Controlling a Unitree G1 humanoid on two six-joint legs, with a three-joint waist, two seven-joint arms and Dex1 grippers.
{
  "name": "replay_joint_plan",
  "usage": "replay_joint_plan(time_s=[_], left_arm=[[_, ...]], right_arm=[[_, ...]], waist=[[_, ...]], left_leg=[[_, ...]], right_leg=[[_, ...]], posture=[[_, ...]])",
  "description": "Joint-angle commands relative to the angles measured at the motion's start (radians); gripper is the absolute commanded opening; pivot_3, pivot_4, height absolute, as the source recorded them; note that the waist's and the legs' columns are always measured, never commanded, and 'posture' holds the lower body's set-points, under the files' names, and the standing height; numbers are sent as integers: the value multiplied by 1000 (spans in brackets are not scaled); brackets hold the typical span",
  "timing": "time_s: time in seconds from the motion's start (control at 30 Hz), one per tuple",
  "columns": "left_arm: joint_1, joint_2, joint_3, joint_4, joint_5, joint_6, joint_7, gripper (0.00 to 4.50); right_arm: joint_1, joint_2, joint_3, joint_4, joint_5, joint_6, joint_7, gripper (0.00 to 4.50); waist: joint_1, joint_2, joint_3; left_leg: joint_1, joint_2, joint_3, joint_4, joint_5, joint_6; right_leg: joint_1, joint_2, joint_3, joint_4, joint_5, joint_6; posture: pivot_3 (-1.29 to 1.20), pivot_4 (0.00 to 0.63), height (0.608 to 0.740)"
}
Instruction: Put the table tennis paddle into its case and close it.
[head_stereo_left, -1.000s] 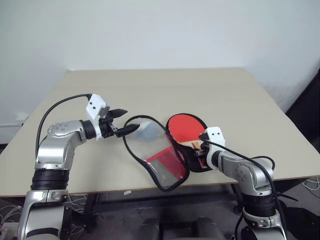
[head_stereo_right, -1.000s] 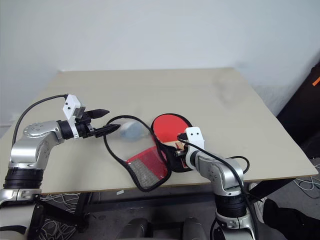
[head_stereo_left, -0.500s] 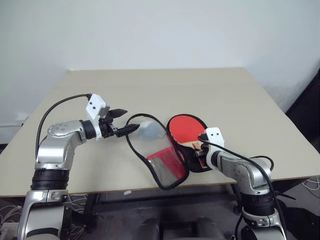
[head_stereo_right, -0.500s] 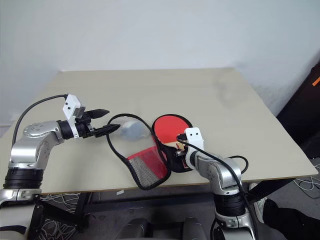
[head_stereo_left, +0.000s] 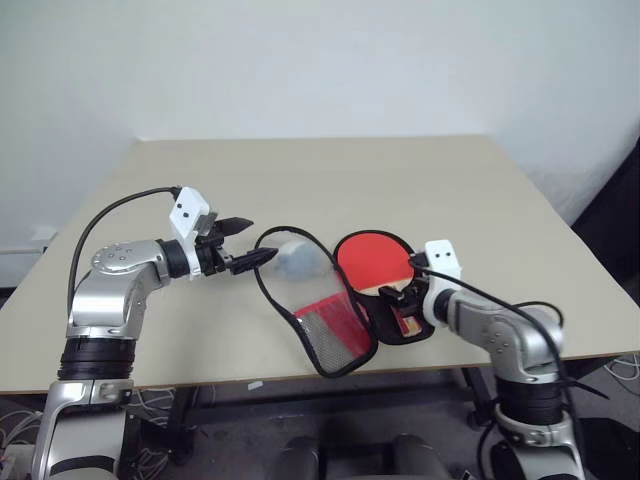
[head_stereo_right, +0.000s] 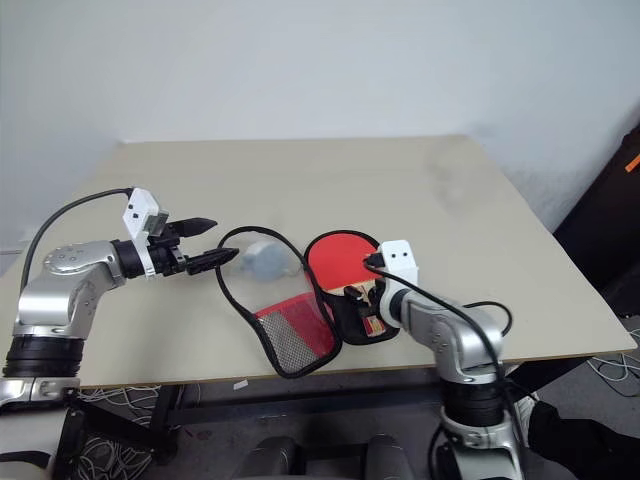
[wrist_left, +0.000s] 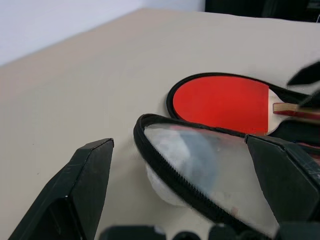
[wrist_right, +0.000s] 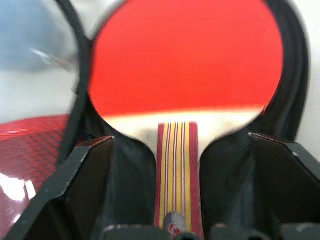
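Note:
The table tennis paddle (head_stereo_left: 372, 262) lies red face up on the black half of the open case (head_stereo_left: 388, 330). Its striped handle (wrist_right: 176, 160) points at my right gripper (head_stereo_left: 403, 294). That gripper is open, one finger on each side of the handle, not pinching it. The case's clear half with the red mesh panel (head_stereo_left: 322, 318) stands raised to the paddle's left. Its black edging (wrist_left: 165, 165) passes between the wide-open fingers of my left gripper (head_stereo_left: 250, 241), which is not clamped on it.
A small grey-blue lump (head_stereo_left: 297, 262) lies on the table (head_stereo_left: 400, 180) behind the clear flap. The case sits close to the table's front edge (head_stereo_left: 250, 372). A black cable (head_stereo_left: 525, 318) loops beside my right forearm.
My right gripper has opened, let go of the paddle's handle, and drawn back a little up and to the right. The paddle stays in the case. The left arm has not moved.

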Motion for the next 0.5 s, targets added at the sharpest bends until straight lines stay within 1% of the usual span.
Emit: replay_joint_plan(time_s=[0.03,0.17,0.23,0.33,0.5], left_arm=[[-16,41,48,-18,-20,-20,-27,4500],[17,104,78,4,-25,-35,-88,4500],[29,135,83,48,-1,-60,-100,4500],[24,143,72,109,32,-101,-83,4500],[38,63,5,114,96,-137,-2,4500]], right_arm=[[-3,-106,-60,-94,85,-75,144,4492],[19,-326,-127,-42,100,-188,306,4492],[4,-384,-153,15,97,-228,330,4492],[-22,-419,-176,79,95,-274,334,4492],[-43,-405,-178,86,104,-285,302,4492]], waist=[[0,0,0],[0,0,0],[0,0,0],[0,0,0],[5,-1,0]], left_leg=[[0,0,0,0,0,0],[1,0,0,0,0,0],[0,0,2,0,0,0],[1,1,2,0,0,0],[0,-1,1,0,0,0]], right_leg=[[0,0,0,0,0,1],[1,0,-1,-1,-1,1],[0,-1,0,-1,-1,1],[0,-1,-1,-1,-1,1],[1,-3,-1,-2,-1,1]], posture=[[0,0,740],[0,0,740],[0,0,740],[0,0,740],[0,0,740]])
